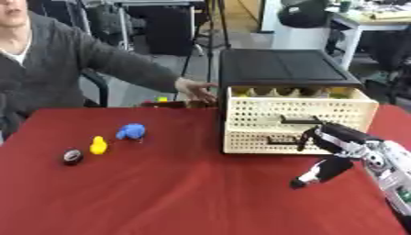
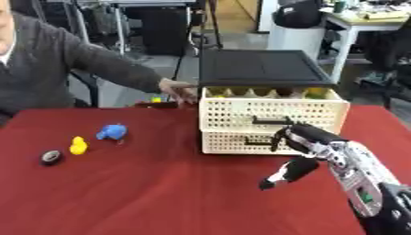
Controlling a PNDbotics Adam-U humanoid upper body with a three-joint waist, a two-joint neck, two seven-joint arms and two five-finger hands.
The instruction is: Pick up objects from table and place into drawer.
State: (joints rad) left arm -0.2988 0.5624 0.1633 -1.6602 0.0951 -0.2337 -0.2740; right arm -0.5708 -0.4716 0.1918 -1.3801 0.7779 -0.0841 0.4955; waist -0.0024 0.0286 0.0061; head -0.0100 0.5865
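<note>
Three small things lie on the left of the red table [image 1: 185, 193]: a blue object [image 1: 131, 131], a yellow duck-shaped one [image 1: 98, 145] and a dark round one [image 1: 72, 156]. A white perforated drawer unit [image 1: 297, 126] with a black top [image 1: 281, 66] stands at the back right. Its upper drawer is pulled out, with yellow things inside. My right hand [image 1: 341, 140] hovers in front of the drawers, open. Its bent fingers [image 1: 309, 137] are close to the lower drawer's black handle [image 1: 281, 142], and the thumb [image 1: 321, 173] points down to the left. It holds nothing.
A person in a grey sweater sits at the far left edge. The person's hand [image 1: 197, 89] rests against the back left corner of the drawer unit. Small coloured things [image 1: 163, 99] lie behind the table edge there. Chairs and desks stand beyond the table.
</note>
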